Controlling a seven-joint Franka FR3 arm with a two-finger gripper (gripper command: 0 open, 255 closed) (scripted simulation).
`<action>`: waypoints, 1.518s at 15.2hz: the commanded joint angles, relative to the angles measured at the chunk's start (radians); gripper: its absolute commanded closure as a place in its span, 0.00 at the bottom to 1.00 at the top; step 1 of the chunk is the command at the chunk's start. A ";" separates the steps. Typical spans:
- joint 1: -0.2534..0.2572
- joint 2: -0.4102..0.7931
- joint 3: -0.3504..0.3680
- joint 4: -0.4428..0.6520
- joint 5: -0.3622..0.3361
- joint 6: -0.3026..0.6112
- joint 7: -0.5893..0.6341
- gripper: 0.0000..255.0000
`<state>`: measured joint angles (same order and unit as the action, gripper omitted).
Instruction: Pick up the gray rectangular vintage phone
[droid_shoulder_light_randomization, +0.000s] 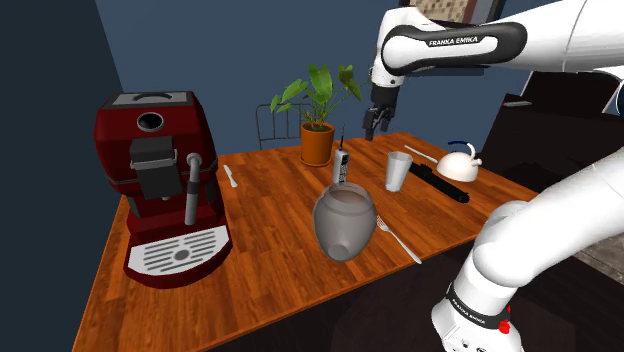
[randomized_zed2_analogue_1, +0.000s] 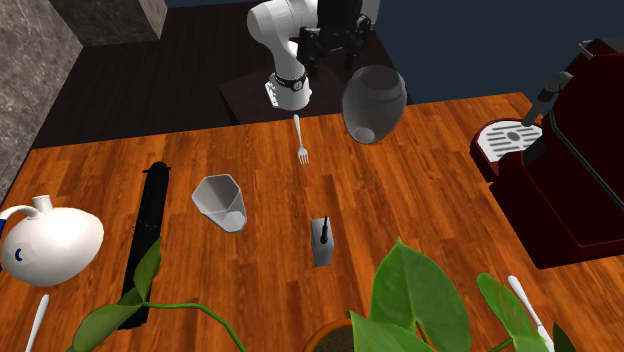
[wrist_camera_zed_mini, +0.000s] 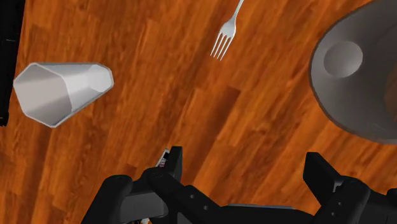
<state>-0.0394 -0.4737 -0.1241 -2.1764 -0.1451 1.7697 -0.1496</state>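
Phone (droid_shoulder_light_randomization: 341, 165), gray and rectangular with a thin antenna, stands upright on the wooden table (droid_shoulder_light_randomization: 270, 230) near its far side. In the shoulder view, a pale cup (droid_shoulder_light_randomization: 399, 170) sits at its 3 o'clock, an orange plant pot (droid_shoulder_light_randomization: 317, 143) at its 11 o'clock, and a rounded gray jug (droid_shoulder_light_randomization: 345, 222) at its 6 o'clock, all close by but apart from it. The black pincer (droid_shoulder_light_randomization: 377, 120) hangs in the air above the table, pointing down, with the phone at roughly its 7 o'clock. In the wrist view the two fingers stand wide apart with only bare wood between them, so nothing is held. This looks like the approach step, with the grasp not yet begun. The next move likely calls for shifting the pincer over the phone, then lowering so the fingers straddle its narrow body without knocking the cup or tipping the phone.
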 joint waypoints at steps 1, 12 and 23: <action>-0.007 0.074 -0.016 0.027 -0.003 0.038 -0.001 0.00; -0.044 0.498 -0.078 0.292 0.033 0.149 -0.008 0.00; -0.112 0.907 -0.106 0.662 0.105 0.138 -0.026 0.00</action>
<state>-0.1470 0.4154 -0.2287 -1.5278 -0.0431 1.9057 -0.1740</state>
